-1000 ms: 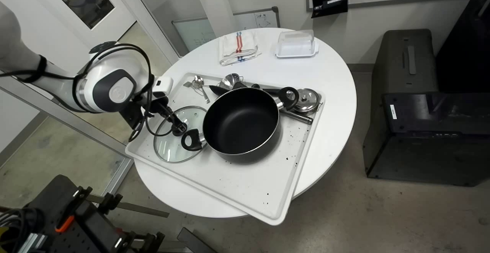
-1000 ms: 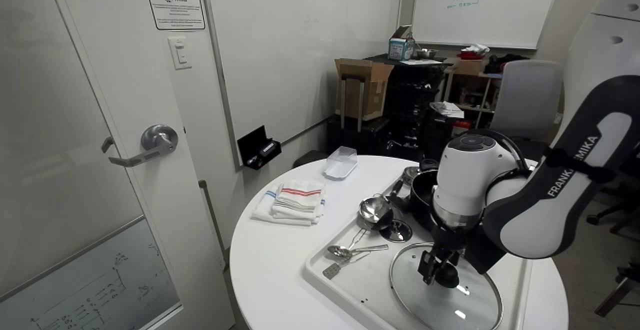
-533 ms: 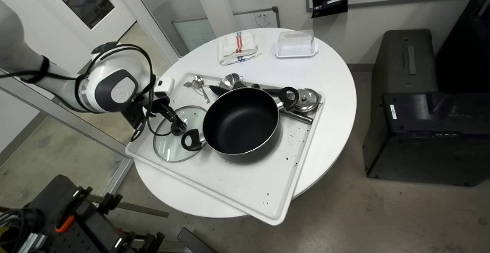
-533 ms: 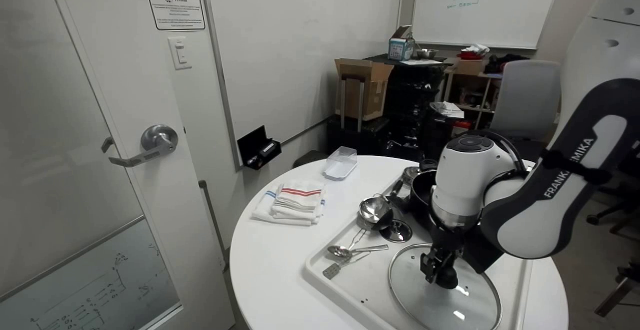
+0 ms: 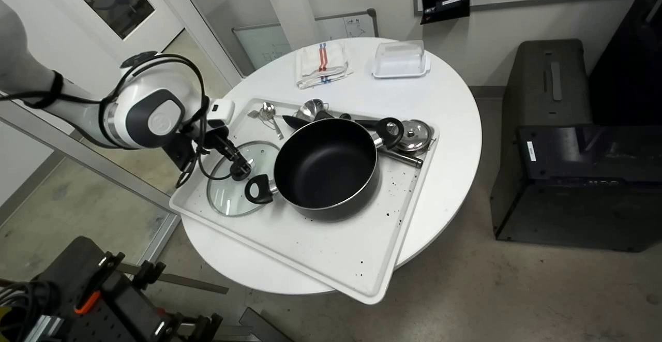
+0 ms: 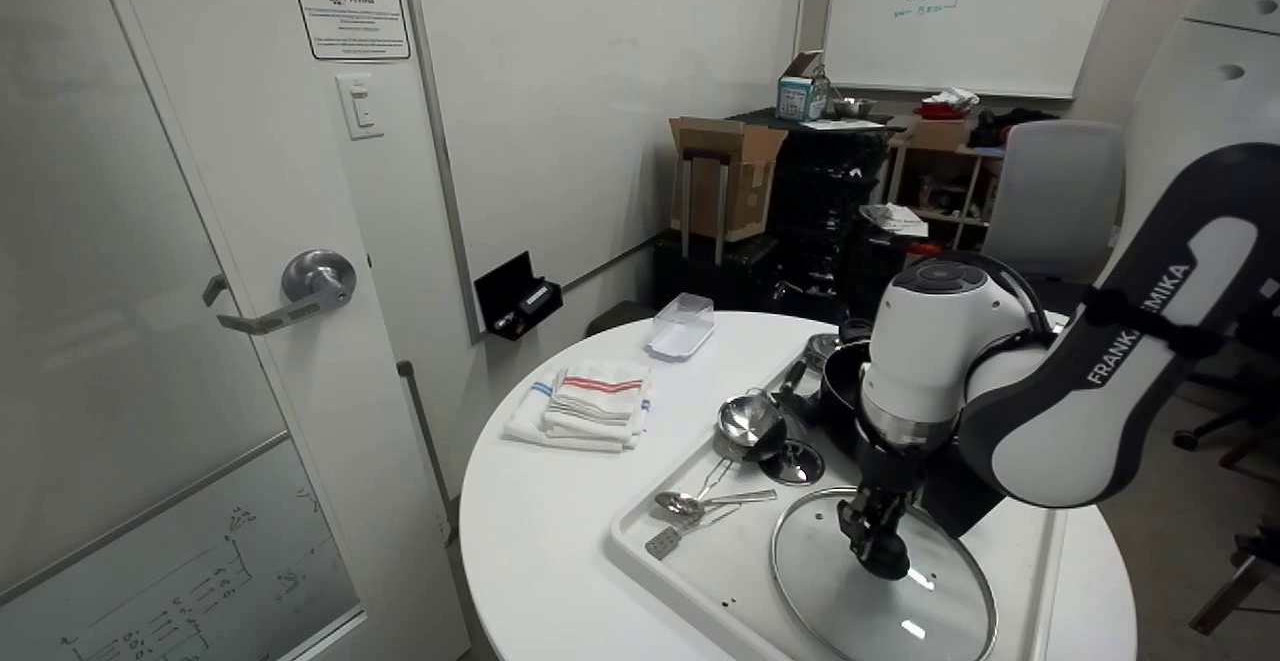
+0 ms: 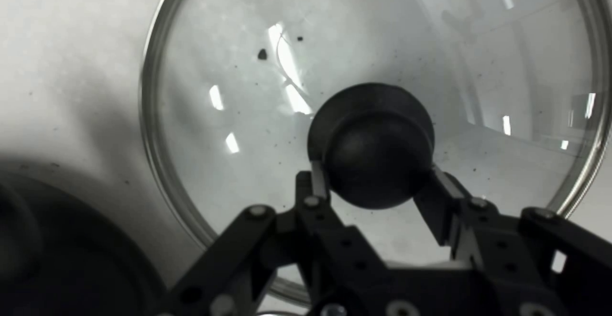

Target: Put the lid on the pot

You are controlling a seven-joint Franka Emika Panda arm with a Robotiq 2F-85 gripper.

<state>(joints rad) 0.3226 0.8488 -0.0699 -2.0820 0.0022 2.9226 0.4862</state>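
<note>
Fingers (image 7: 319,182) drawn in, the Robotiq gripper (image 7: 377,179) pinched the black knob (image 7: 375,151) of the clear glass lid (image 7: 239,120), holding it at its eight and four o'clock in the wrist view. In an exterior view, the metal-rimmed lid was at nine o'clock of the black non-stick pot (image 5: 326,163), partly behind its loop handle (image 5: 265,191); whether it rested on the white tray (image 5: 310,251) or hung just above, I could not tell. The pot stood on the tray, its dark interior facing up. From the pot, a metal spoon (image 5: 268,110) lay toward half past ten, folded striped towels (image 5: 323,65) toward twelve and a clear-topped plastic box (image 5: 401,60) toward one, the last two on the round white table (image 5: 450,104).
</note>
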